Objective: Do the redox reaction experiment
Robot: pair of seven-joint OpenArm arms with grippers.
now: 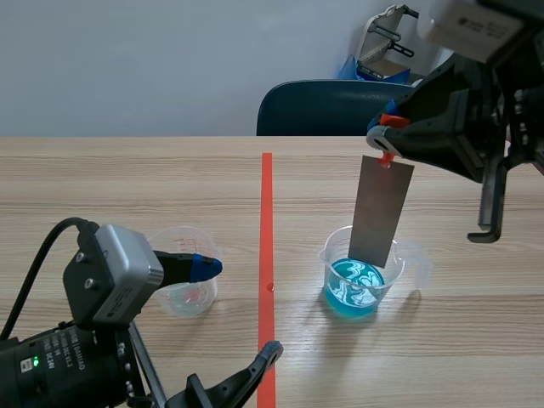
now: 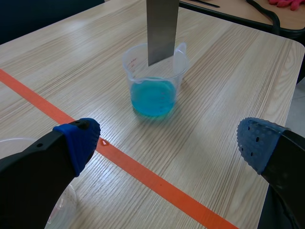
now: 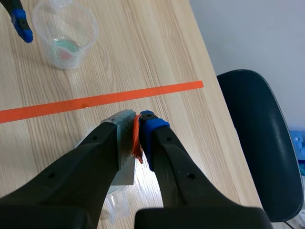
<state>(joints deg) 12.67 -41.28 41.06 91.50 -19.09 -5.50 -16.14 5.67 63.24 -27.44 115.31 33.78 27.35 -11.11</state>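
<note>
1. Bench [image 1: 127, 187]: pale wood-grain top that carries both beakers. An orange-red tape line [image 1: 267, 255] runs down its middle, away from the robot.

2. Chair [image 1: 331, 106]: dark blue, behind the far edge of the bench.

3. Right hand [image 1: 387, 136]: raised above the right half of the bench. Its fingers are clamped on an orange-red tab at the top end of the metal strip [image 1: 381, 212]. In the right wrist view the hand [image 3: 136, 129] has its two pads pressed close, with only the orange-red tab [image 3: 137, 138] between them.

4. Left hand [image 1: 240, 308]: low over the bench near the tape line. Its fingers are spread wide apart and hold nothing. In the left wrist view the hand [image 2: 167, 143] frames bare bench and tape between its blue pads.

5. Metal strip [image 2: 162, 28]: flat, grey and rectangular. It hangs from the right hand, slightly tilted, with its lower end inside the mouth of the beaker of blue liquid [image 1: 364, 276]. In the left wrist view that lower edge appears above the liquid's surface.

6. Beaker of blue liquid [image 2: 155, 90]: clear plastic with a spout, upright on the bench to the right of the tape line, and roughly half full.

7. Second beaker [image 1: 189, 285]: clear and upright, to the left of the tape line, with only a pale film at the bottom. One blue pad of the left hand sits at its rim. Whether the pad touches it cannot be told.
</note>
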